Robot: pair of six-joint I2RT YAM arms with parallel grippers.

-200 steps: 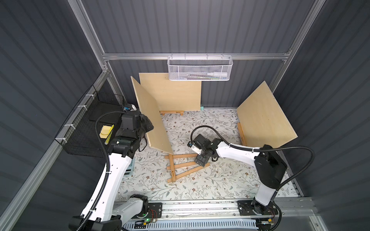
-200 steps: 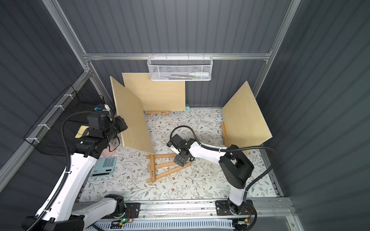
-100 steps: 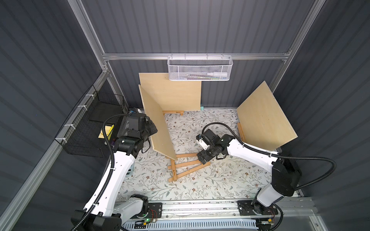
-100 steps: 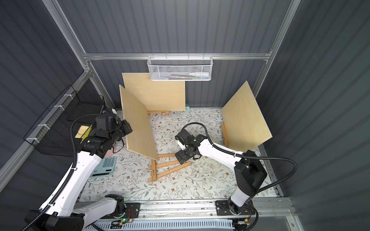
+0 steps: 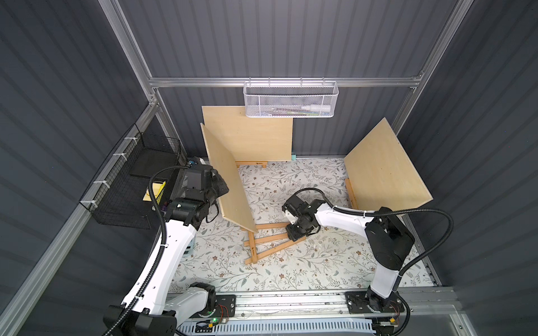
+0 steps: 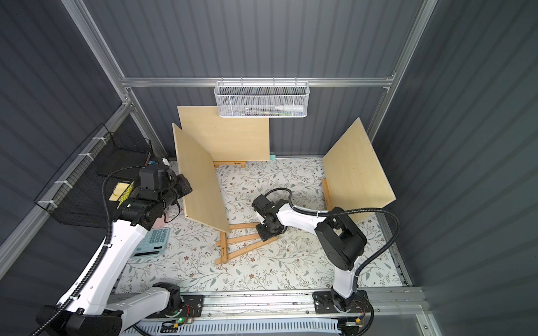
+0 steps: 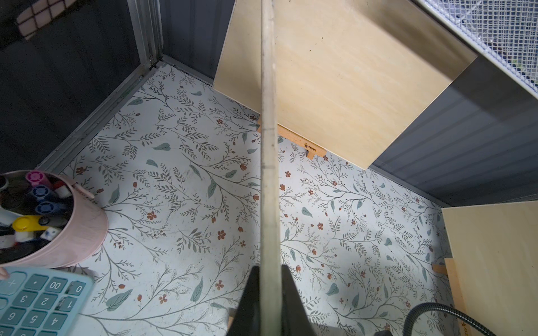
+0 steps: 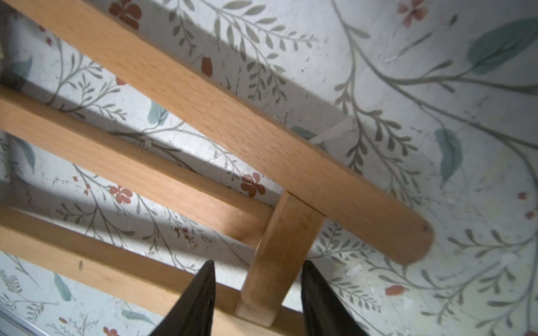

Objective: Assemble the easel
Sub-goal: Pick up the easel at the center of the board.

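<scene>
Closing in, right claw (image 8: 259, 264) straddles the easel (image 8: 186, 87) at its short crosspiece (image 8: 285, 232).

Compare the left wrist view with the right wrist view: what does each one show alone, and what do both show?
Only the left wrist view: the left claw shut on a plywood board seen edge-on, a pink cup of markers and a calculator. Only the right wrist view: the right claw, open, astride a short crosspiece of the wooden easel frame. Both: the floral mat.
</scene>
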